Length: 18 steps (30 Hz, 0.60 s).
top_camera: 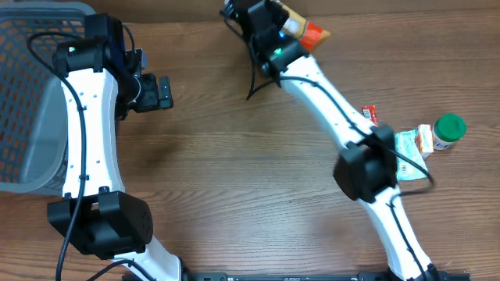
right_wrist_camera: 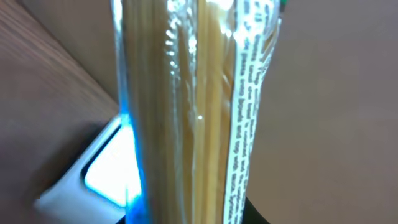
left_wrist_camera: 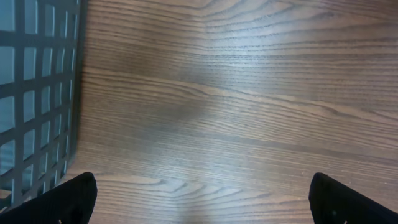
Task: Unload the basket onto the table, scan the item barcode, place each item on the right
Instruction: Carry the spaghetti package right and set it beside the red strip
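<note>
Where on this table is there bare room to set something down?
The widest bare stretch of table lies in the middle, between the left arm and the right arm. The far right edge is crowded: a green-lidded jar and small packets sit beside the right arm.

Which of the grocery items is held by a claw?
The spaghetti pack, in the right claw; the green-lidded jar and small packets rest on the table.

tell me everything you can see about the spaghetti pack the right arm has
The spaghetti pack is a long, narrow bag of clear, glossy plastic full of straight pale yellow strands. A white strip of small black print runs along one edge; overhead, one end shows orange-red. The right gripper holds it lengthwise before its wrist camera, with a glowing white-blue window behind it. No barcode shows.
</note>
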{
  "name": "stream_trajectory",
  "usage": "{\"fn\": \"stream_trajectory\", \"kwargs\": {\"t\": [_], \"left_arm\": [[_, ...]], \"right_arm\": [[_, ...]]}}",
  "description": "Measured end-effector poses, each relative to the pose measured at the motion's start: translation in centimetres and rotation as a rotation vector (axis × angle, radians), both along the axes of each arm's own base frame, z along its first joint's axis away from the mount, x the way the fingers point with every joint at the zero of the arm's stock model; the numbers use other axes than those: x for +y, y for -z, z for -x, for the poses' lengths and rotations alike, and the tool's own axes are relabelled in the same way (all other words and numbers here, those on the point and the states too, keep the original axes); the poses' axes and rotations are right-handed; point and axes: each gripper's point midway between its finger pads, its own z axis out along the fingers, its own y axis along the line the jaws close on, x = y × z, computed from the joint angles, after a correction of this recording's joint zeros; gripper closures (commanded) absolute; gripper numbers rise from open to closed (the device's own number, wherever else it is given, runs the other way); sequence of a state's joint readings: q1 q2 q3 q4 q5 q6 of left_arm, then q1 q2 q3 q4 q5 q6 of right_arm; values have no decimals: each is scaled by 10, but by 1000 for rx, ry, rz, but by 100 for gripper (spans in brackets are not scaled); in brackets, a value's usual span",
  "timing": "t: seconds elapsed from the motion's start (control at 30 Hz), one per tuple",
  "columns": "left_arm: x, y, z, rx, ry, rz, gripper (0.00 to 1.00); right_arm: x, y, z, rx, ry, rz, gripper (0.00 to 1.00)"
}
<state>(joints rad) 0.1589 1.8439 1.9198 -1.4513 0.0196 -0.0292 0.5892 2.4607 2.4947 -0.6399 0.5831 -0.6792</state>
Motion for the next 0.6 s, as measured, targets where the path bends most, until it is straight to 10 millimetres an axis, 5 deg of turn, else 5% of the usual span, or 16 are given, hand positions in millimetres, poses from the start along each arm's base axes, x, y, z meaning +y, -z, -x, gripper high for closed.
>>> {"fn": "stream_trajectory", "kwargs": {"t": [0.13, 0.23, 0.4, 0.6], "left_arm": [[0, 0, 0, 0, 0, -1, 0], [0, 0, 0, -1, 0, -1, 0], [0, 0, 0, 0, 0, -1, 0], [0, 0, 0, 0, 0, -1, 0]], "right_arm": [[-40, -38, 69, 186, 104, -103, 96], [-75, -40, 118, 352, 213, -170, 96], [-131, 20, 177, 738, 453, -231, 96], [-165, 119, 197, 1017, 664, -267, 96]]}}
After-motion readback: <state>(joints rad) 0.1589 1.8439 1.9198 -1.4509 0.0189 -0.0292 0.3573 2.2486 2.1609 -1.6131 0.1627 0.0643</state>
